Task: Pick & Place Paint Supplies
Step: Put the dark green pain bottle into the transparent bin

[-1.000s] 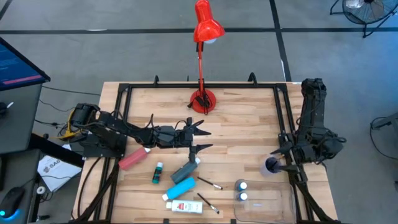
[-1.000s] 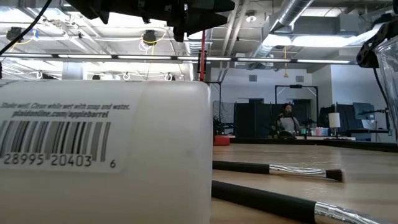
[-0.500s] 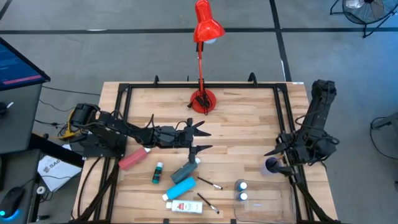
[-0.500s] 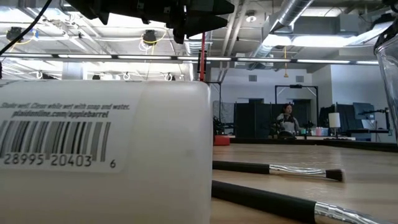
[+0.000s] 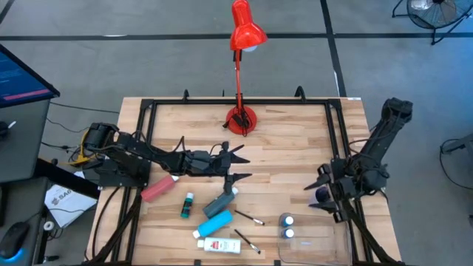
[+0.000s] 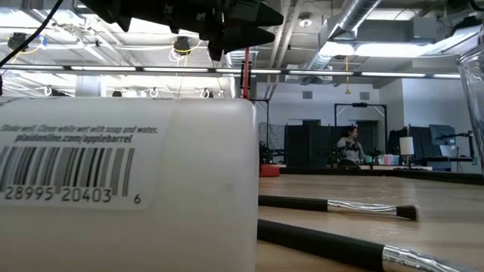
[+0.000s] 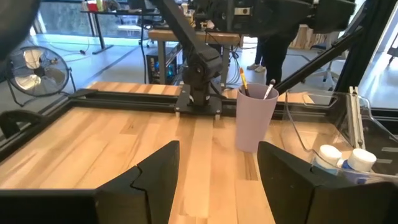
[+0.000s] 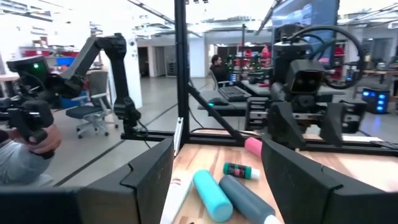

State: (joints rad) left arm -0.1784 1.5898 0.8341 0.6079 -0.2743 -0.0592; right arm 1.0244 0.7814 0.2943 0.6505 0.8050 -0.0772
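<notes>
Paint bottles (image 5: 214,214) lie just beside the left gripper (image 5: 238,166) (fingers spread, holding nothing).

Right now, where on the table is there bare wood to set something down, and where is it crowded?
Bare wood lies between the red lamp's base and the lilac cup, and along the far left edge behind the left end effector. The near middle is crowded: pink tube, blue tube, white tube, brushes.

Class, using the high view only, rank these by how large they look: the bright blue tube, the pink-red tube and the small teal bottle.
1. Bright blue tube and pink-red tube: too alike to separate.
2. Small teal bottle: clearly smallest.
</notes>
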